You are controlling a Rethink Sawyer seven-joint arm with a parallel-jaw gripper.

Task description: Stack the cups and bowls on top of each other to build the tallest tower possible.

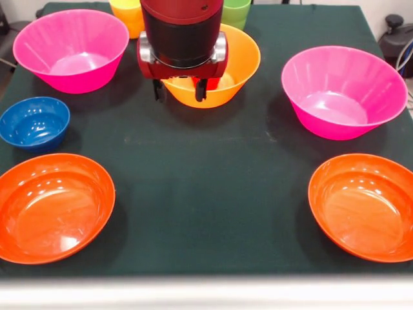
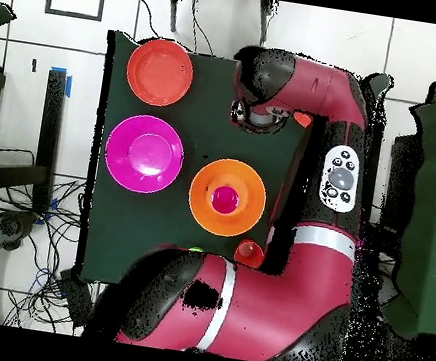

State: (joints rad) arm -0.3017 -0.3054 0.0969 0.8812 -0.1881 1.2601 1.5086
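Observation:
My gripper point(image 1: 180, 95) hangs open and empty well above the table, in front of the large orange bowl point(image 1: 239, 61). A bit of the red cup point(image 1: 211, 82) shows behind one finger, and the overhead view shows it standing inside the orange bowl point(image 2: 199, 201). The small blue bowl point(image 1: 33, 121) sits at the left. An orange cup point(image 1: 129, 19) and a green cup point(image 1: 235, 11) stand at the far edge beside the arm. In the overhead view the gripper shows at the end of the arm's wrist point(image 2: 265, 95).
Two large pink bowls point(image 1: 71, 48) point(image 1: 342, 90) stand left and right of the orange bowl. Two shallow red-orange bowls point(image 1: 51, 206) point(image 1: 364, 206) lie at the near corners. The overhead view shows one pink bowl point(image 2: 144, 153) and one shallow bowl point(image 2: 160, 71).

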